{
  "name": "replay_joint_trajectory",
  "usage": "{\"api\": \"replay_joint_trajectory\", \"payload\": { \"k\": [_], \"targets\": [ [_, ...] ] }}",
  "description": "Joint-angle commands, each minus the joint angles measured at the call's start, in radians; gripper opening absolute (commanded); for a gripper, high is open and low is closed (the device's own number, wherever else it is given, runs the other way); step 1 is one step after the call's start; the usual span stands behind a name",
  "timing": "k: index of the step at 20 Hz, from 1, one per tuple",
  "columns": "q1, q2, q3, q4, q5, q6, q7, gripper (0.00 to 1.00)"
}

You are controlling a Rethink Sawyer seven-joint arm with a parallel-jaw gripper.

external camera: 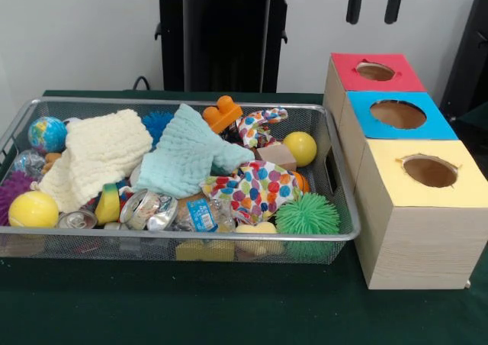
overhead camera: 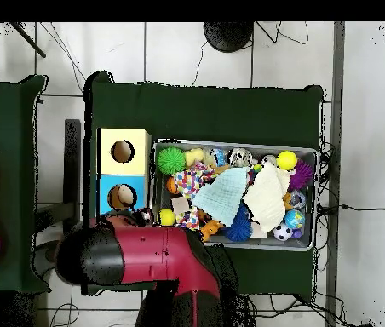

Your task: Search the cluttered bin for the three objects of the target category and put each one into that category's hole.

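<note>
Gripper (external camera: 374, 0) at upper right of frame, fingers (external camera: 354, 0) spread, holding nothing, wire bin (external camera: 341, 178) at centre left, packed with cloths, balls, cans, three holed boxes (external camera: 421, 207) at right.

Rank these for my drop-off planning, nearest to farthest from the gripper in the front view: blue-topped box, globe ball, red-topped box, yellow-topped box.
1. Red-topped box, just below the gripper.
2. Blue-topped box, mid-row.
3. Yellow-topped box, front of row.
4. Globe ball, at the bin's opposite end.
</note>
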Motion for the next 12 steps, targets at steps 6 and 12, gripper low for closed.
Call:
{"api": "replay_joint_trajectory", "payload": {
  "k": [6, 12],
  "targets": [
    [-0.029, 0.206, -0.017, -0.275, -0.003, 0.157, 0.191, 1.00],
    [-0.033, 0.260, -0.041, -0.357, -0.027, 0.168, 0.174, 1.00]
  ]
}}
